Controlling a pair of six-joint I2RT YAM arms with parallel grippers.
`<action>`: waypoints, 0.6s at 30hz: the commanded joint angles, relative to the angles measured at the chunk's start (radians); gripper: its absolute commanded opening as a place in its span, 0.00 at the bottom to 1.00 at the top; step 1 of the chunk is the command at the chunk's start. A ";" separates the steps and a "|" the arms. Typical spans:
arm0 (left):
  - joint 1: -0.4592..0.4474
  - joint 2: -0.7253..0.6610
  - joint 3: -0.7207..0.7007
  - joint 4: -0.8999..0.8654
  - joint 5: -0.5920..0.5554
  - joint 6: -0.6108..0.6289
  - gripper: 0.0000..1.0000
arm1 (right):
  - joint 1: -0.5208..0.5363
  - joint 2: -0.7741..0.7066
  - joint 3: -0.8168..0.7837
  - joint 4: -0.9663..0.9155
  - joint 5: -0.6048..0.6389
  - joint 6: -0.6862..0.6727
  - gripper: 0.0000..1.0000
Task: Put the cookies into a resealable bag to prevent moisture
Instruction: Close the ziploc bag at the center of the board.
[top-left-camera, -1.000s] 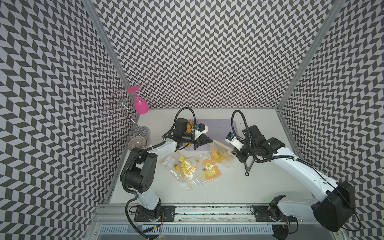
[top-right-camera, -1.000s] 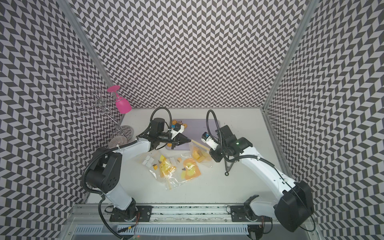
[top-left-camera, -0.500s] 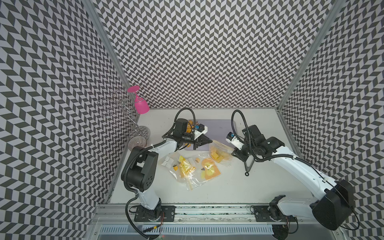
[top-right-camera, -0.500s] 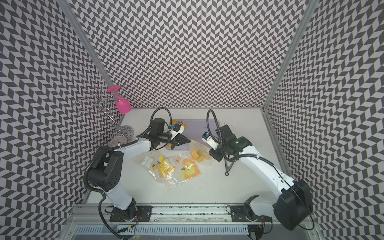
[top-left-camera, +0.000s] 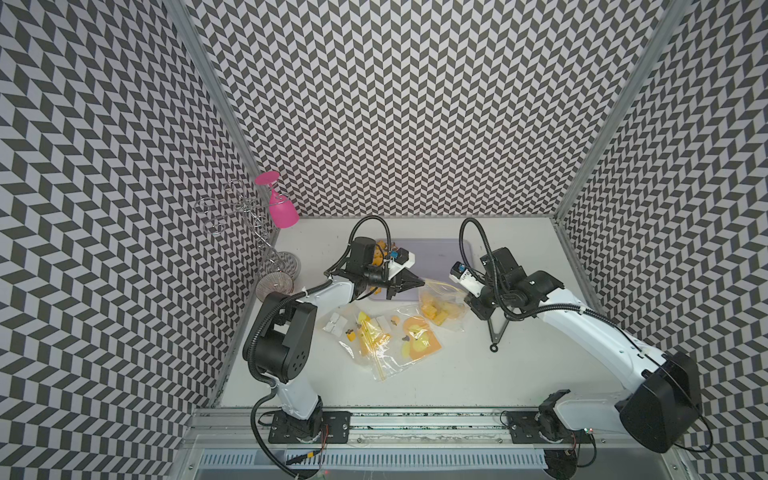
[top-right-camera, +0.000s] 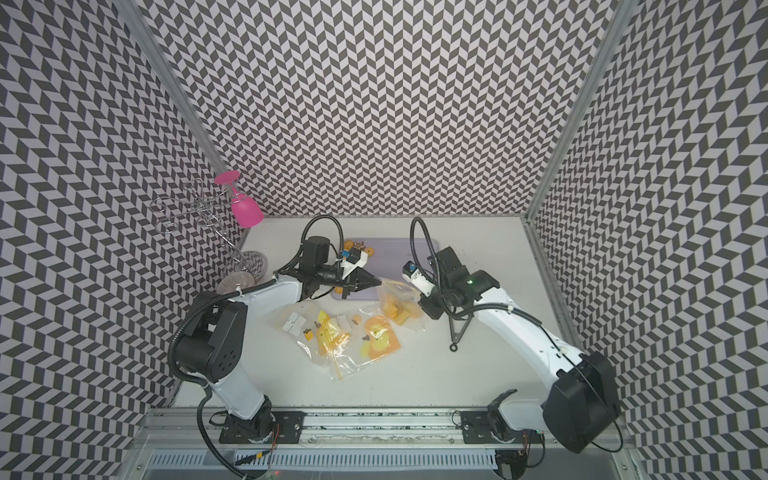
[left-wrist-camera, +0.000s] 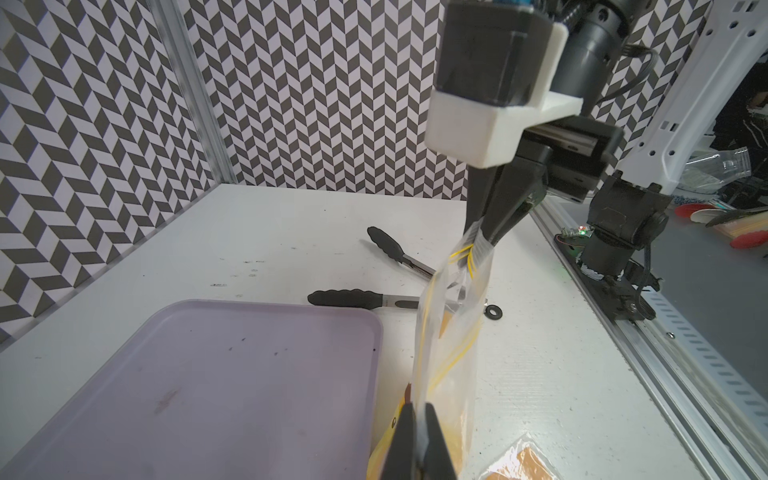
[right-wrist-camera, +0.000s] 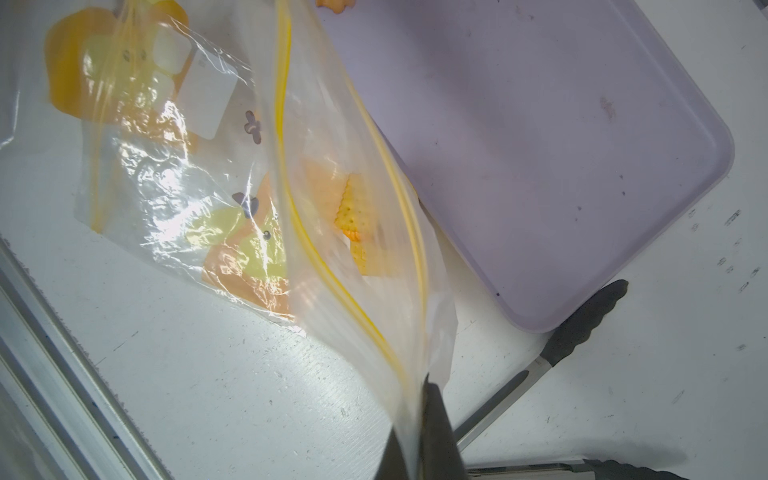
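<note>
Orange cookies (right-wrist-camera: 353, 212) in bag (right-wrist-camera: 332, 299), below right claw (right-wrist-camera: 422, 415)

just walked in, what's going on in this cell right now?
Both arms hold one clear resealable bag up by its top edge. The left gripper and the right gripper each have their jaws shut on the zip strip, at opposite ends. Several cookies are inside it. A few loose cookies lie at a corner of the purple tray. Tongs lie beside the tray, and spare printed bags lie flat nearby.
</note>
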 joint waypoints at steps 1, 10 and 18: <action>0.000 0.012 0.035 -0.017 0.034 0.033 0.00 | 0.011 0.013 0.028 0.051 0.007 -0.018 0.22; -0.001 0.015 0.035 -0.020 0.036 0.034 0.00 | 0.022 0.035 0.045 0.062 -0.005 -0.026 0.00; 0.001 0.013 0.035 -0.024 0.036 0.037 0.00 | 0.030 0.037 0.048 0.092 -0.005 -0.028 0.03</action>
